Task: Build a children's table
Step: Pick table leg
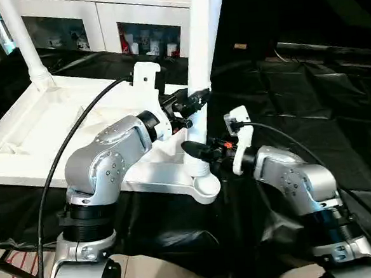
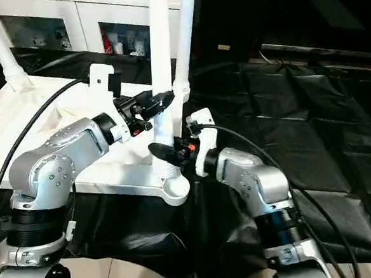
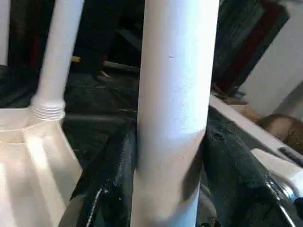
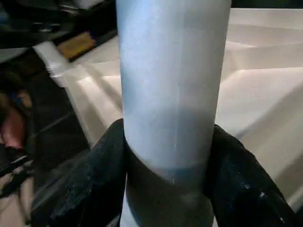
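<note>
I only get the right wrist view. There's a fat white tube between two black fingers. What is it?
Observer: It's a long round white plastic table leg, standing upright at the near corner of the upside-down white plastic table top.
Operator: Is my other arm helping?
Observer: Yes. The left gripper has its fingers closed on the same leg, higher up than the right gripper.
Operator: Are any other legs up?
Observer: A second white leg stands at the top's far left corner.
</note>
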Robot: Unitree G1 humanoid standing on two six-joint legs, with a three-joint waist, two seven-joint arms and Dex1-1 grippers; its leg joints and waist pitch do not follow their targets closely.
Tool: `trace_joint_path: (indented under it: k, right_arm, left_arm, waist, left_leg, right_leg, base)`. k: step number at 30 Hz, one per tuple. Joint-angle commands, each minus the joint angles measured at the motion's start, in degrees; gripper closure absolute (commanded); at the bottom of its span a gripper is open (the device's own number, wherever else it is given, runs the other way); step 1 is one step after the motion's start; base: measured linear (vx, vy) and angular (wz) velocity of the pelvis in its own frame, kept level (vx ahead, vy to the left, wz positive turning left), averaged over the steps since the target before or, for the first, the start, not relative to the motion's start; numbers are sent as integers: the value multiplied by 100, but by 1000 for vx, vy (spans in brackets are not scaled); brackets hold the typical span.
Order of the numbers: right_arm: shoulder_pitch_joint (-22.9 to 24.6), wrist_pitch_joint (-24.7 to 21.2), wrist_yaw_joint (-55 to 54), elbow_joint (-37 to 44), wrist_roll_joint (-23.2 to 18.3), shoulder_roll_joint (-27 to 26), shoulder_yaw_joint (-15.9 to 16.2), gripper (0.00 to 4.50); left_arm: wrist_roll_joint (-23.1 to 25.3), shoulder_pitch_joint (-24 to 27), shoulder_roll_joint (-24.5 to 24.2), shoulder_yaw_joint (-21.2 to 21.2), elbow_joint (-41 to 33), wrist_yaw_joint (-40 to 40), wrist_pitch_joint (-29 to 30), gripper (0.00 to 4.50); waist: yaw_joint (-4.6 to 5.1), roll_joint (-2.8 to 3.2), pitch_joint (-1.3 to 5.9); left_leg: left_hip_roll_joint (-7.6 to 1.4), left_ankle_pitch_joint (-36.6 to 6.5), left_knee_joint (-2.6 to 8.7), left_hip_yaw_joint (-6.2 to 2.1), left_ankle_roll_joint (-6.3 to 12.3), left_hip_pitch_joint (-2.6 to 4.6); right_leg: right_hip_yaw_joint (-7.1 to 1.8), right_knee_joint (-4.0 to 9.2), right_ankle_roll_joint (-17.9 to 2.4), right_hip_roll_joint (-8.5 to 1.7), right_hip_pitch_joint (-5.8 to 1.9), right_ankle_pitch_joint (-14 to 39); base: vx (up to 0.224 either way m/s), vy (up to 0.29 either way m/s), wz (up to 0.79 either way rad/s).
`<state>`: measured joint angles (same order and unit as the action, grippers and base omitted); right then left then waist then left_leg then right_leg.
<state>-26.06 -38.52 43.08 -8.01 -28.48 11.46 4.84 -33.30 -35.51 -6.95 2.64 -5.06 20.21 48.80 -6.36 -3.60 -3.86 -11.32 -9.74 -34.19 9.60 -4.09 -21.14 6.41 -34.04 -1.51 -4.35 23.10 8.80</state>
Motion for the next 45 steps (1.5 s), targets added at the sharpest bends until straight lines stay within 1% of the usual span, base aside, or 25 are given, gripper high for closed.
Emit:
trace_joint_path:
  k: [1,3,4,7,8,9,10,11,12,13,16,18,19,20,25,29,30,32,35,36,39,41,43,44,45]
  right_arm:
    - [94,-83,467,380,-349,180,-161,258]
    - [198,-202,961,621,-627,411,-181,258]
    - [213,-212,1048,645,-657,459,-176,259]
    - [273,-293,1319,742,-774,598,-152,259]
    - [309,-339,1415,786,-823,654,-147,259]
    - [332,-368,1472,812,-851,688,-144,259]
    - [361,-394,1537,843,-884,734,-135,259]
    - [411,-422,1603,894,-940,803,-121,259]
    - [419,-431,1614,904,-955,815,-119,259]
    - [449,-459,1649,941,-998,850,-111,259]
    - [503,-497,1678,1000,-1027,888,-93,259]
    - [531,-486,1685,1000,-1010,891,-87,259]
    - [544,-483,1682,1006,-1009,891,-86,259]
    - [545,-486,1682,1010,-1011,890,-87,259]
    - [566,-502,1663,1054,-1010,909,-85,260]
    - [558,-322,1579,1018,-880,903,-61,260]
    - [547,-271,1547,992,-826,891,-58,260]
    - [449,-252,1325,872,-732,809,-101,190]
    - [383,-300,1224,831,-783,744,-177,178]
    - [359,-285,1206,831,-791,729,-197,178]
    - [286,-176,1055,797,-672,683,-198,142]
    - [160,-97,667,708,-443,594,-169,131]
    - [40,-255,341,614,-414,505,-221,129]
    - [-13,-382,172,575,-412,470,-265,129]
    - [-13,-382,172,575,-412,470,-265,129]
  left_arm:
    - [-348,-16,21,224,-64,231,89,185]
    - [-974,56,-39,474,41,783,395,183]
    - [-1126,76,-59,519,56,937,465,181]
    - [-1304,106,-116,558,81,1221,508,181]
    - [-1360,102,-137,558,90,1342,508,181]
    - [-1399,97,-150,558,95,1419,510,181]
    - [-1427,86,-174,533,93,1505,499,181]
    - [-1566,68,-232,499,66,1722,540,198]
    - [-1576,63,-242,493,64,1738,547,209]
    - [-1591,46,-264,479,67,1763,566,216]
    - [-1610,47,-290,419,90,1872,561,221]
    - [-1606,96,-325,328,11,1980,552,250]
    - [-1591,124,-338,278,-30,1988,560,253]
    - [-1589,129,-336,272,-34,1984,561,256]
    - [-1600,152,-363,216,-39,2055,533,268]
    - [-1568,146,-377,208,-28,2053,451,269]
    - [-1560,137,-373,217,-21,2037,423,269]
    - [-1505,110,-362,237,-21,1961,338,269]
    - [-1451,108,-360,236,-32,1895,289,269]
    - [-1423,107,-360,232,-37,1866,267,269]
    - [-1328,90,-365,220,-39,1751,231,269]
    - [-1213,53,-384,202,-73,1567,208,269]
    - [-1041,-14,-395,178,-84,1303,188,269]
    - [-917,-66,-387,176,-70,1113,173,269]
    - [-917,-66,-387,176,-70,1113,173,269]
  waist:
    - [-23,0,440]
    - [-38,-4,446]
    - [-50,2,443]
    - [-41,12,431]
    - [-37,30,426]
    - [-40,14,426]
    - [-45,33,424]
    - [-46,34,431]
    - [-49,28,432]
    - [-48,71,434]
    - [-43,48,441]
    - [-47,46,438]
    - [-43,96,438]
    - [-40,76,440]
    - [-41,77,437]
    - [-35,59,443]
    - [-39,68,443]
    - [-32,49,437]
    - [-24,40,437]
    - [-29,52,437]
    - [-24,48,439]
    - [-17,51,441]
    - [-7,56,441]
    - [0,26,442]
    - [0,26,442]
  left_leg:
    - [-189,-1049,388,-43,-68,40]
    - [-179,-1022,377,-36,-29,35]
    - [-181,-993,381,-36,-4,35]
    - [-185,-1126,386,-39,-20,48]
    - [-188,-1160,391,-43,-28,53]
    - [-182,-1212,385,-39,-35,57]
    - [-182,-1231,392,-50,-53,58]
    - [-183,-1236,390,-52,-54,60]
    - [-186,-1210,392,-55,-65,57]
    - [-190,-1217,396,-60,-88,60]
    - [-190,-1198,391,-58,-73,59]
    - [-189,-1204,391,-55,-79,59]
    - [-197,-1256,397,-61,-100,65]
    - [-194,-1280,397,-63,-108,66]
    - [-191,-1291,393,-61,-119,69]
    - [-198,-1252,391,-61,-118,67]
    - [-200,-1243,394,-62,-125,64]
    - [-192,-1245,392,-57,-119,56]
    - [-192,-1242,393,-61,-129,61]
    - [-195,-1228,392,-59,-138,68]
    - [-197,-1220,394,-57,-152,68]
    - [-196,-1177,396,-57,-172,66]
    - [-196,-1172,399,-59,-191,68]
    - [-195,-1159,396,-53,-193,73]
    - [-195,-1159,396,-53,-193,73]
  right_leg:
    - [-320,436,-291,-426,-324,2008]
    - [-315,432,-325,-423,-346,1970]
    - [-315,429,-384,-422,-334,1941]
    - [-308,455,-415,-421,-323,2112]
    - [-306,462,-412,-423,-315,2162]
    - [-303,485,-356,-423,-317,2285]
    - [-302,487,-325,-425,-319,2355]
    - [-301,497,-295,-427,-322,2382]
    - [-302,490,-299,-429,-323,2361]
    - [-300,482,-327,-417,-319,2274]
    - [-299,462,-402,-413,-326,2134]
    - [-301,467,-404,-420,-328,2184]
    - [-303,475,-411,-416,-324,2158]
    - [-296,469,-426,-414,-331,2144]
    - [-297,473,-428,-418,-329,2210]
    - [-298,457,-465,-415,-332,2096]
    - [-300,452,-476,-418,-334,2078]
    - [-303,460,-462,-420,-336,2126]
    - [-299,459,-429,-419,-330,2216]
    - [-302,460,-411,-421,-328,2213]
    - [-307,452,-419,-422,-322,2157]
    - [-309,434,-437,-416,-320,2070]
    - [-312,428,-451,-410,-316,2040]
    - [-315,427,-448,-409,-322,2017]
    - [-315,427,-448,-409,-322,2017]
  base:
    - [0,0,0]
    - [0,0,0]
    - [0,0,0]
    - [0,0,0]
    - [0,0,0]
    - [0,0,0]
    - [0,0,0]
    - [0,0,0]
    - [0,0,0]
    - [0,0,0]
    - [0,0,0]
    - [0,0,0]
    - [0,0,0]
    - [0,0,0]
    - [0,0,0]
    - [0,0,0]
    - [0,0,0]
    - [0,0,0]
    - [0,0,0]
    - [0,0,0]
    - [0,0,0]
    - [0,0,0]
    - [0,0,0]
    - [0,0,0]
    - [0,0,0]
